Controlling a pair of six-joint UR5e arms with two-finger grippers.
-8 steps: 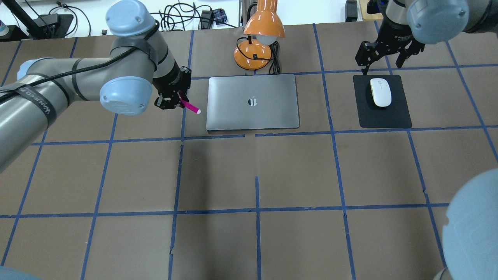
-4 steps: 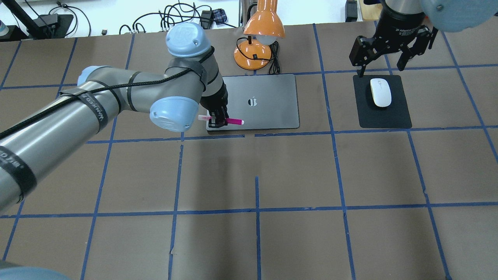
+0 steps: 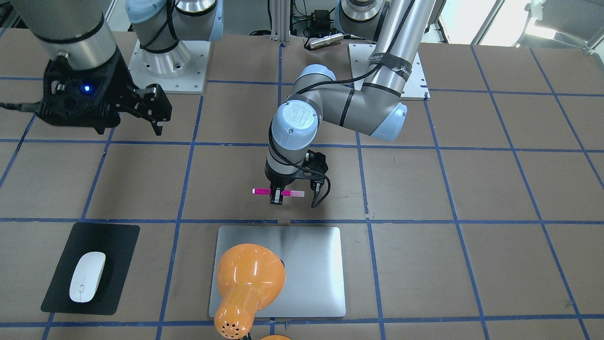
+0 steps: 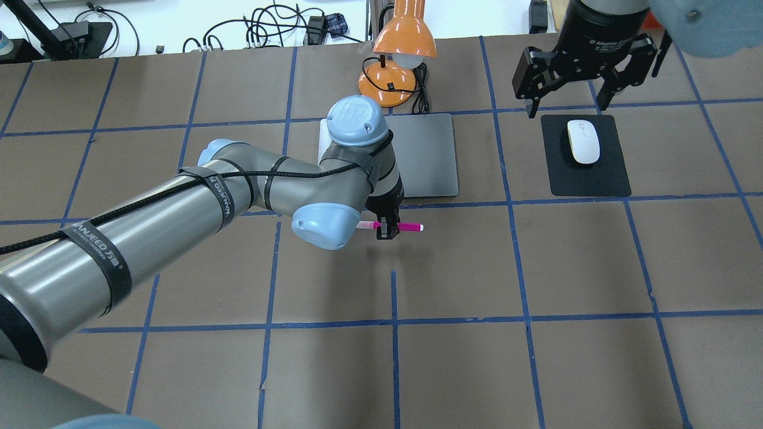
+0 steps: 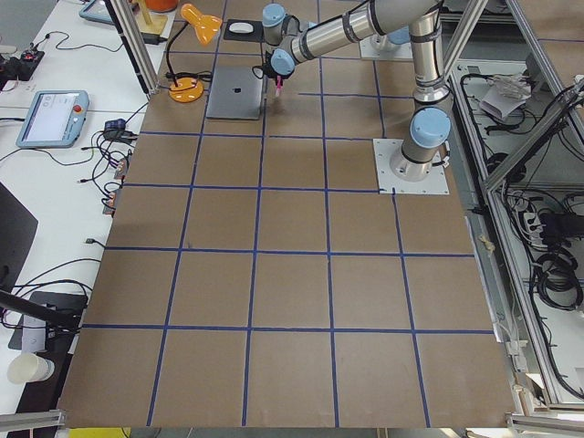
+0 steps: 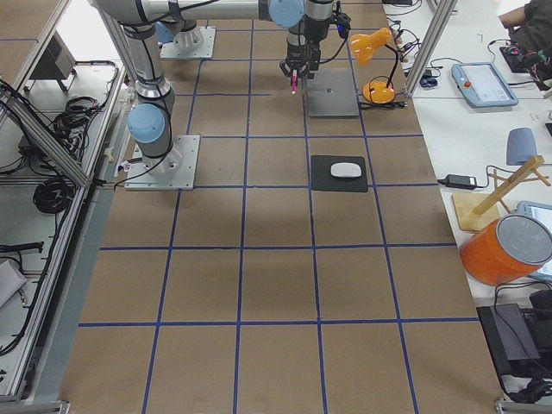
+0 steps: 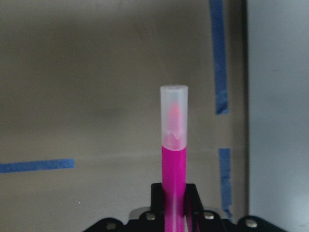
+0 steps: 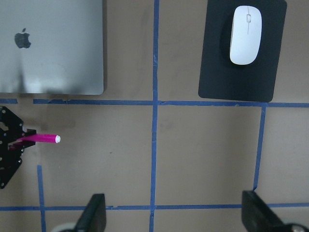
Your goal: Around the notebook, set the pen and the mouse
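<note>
The pen point(image 4: 405, 226) is a round barrel, so if it's let go w/ any height left it may bounce or roll, into the notebook point(image 4: 426, 161) edge or off across the table point(image 4: 477, 268). It looks held level & clear of the table, centre of the overhead view, just below the notebook's lower edge. The left claw point(image 4: 384, 233) points down & pinches it approx mid-barrel, both ends sticking out; an uneven release could tip it. The right claw point(image 4: 566, 107) is spread, upper right, just above the mouse point(image 4: 583, 141) on its black mat point(image 4: 596, 179)
</note>
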